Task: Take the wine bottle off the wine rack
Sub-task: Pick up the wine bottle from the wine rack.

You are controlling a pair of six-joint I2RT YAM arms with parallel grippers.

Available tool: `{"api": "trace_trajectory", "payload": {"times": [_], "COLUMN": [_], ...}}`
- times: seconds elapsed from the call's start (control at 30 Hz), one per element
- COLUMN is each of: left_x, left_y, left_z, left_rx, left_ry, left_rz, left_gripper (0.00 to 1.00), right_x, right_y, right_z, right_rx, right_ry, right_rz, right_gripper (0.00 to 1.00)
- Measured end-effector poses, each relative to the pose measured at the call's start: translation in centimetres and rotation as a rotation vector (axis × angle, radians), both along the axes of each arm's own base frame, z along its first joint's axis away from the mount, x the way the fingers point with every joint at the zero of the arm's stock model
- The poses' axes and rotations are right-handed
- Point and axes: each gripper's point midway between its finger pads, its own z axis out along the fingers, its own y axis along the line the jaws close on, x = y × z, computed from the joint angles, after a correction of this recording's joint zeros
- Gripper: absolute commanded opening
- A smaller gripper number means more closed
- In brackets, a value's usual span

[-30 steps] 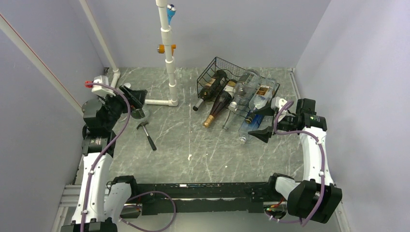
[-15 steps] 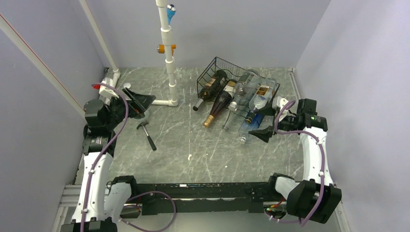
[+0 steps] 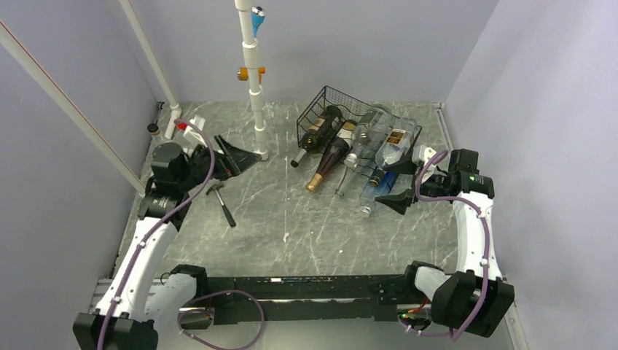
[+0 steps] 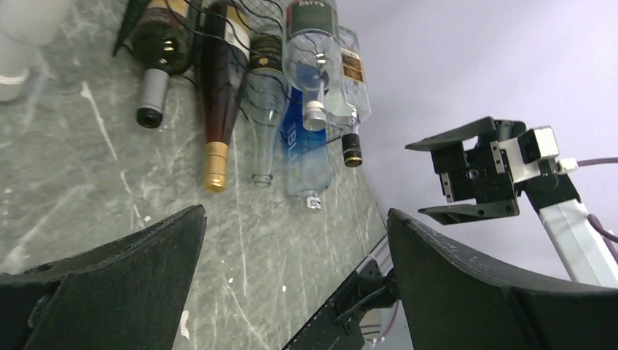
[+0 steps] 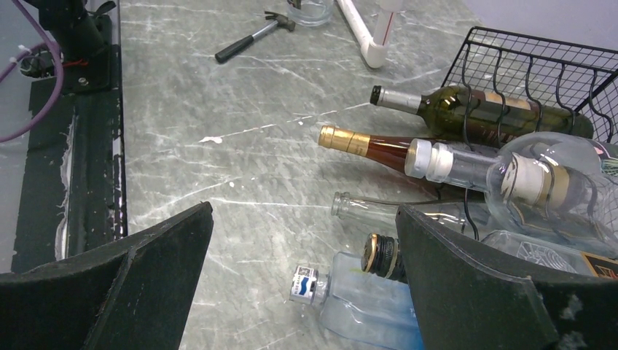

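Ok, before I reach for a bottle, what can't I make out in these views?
- Top view: how the bottles sit in the rack; they overlap and are too small.
- Left wrist view: bottle bodies and nearly all the rack, cut off by the top edge.
- Right wrist view: the nearest bottle, partly behind a finger of the right gripper; the rack's far end, past the right edge.

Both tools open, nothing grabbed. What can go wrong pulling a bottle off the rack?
1. The white-capped bottle appears to rest on top of others in the rack; pulling one beneath may roll it off.
2. Necks crowd together before the right tool; it may clip a neighbour, such as the dark-capped bottle.
3. The left tool sits beside the white pipe frame; swinging toward the rack may strike it.
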Motion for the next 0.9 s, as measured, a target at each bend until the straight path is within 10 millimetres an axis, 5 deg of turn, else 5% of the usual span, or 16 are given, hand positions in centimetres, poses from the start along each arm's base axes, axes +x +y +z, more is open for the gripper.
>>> {"api": "trace_trajectory", "payload": {"times": [0.63, 0.9], "left_x": [0.8, 1.7], "left_y": [-8.7, -11.5], "left_z": [-0.2, -2.1], "left_rx": [0.078, 0.115], "left_ry": [0.007, 0.056], "left_rz": [-0.189, -0.243], "left_gripper": [1.0, 0.99], "right_x": [0.1, 0.1], "right_y": [-0.2, -0.2], "right_z": [0.0, 0.0], "right_rx": [0.006, 0.006], "right_ry": [0.003, 0.004], "right_rz": [-0.008, -0.009], "right_gripper": [1.0, 1.0]}}
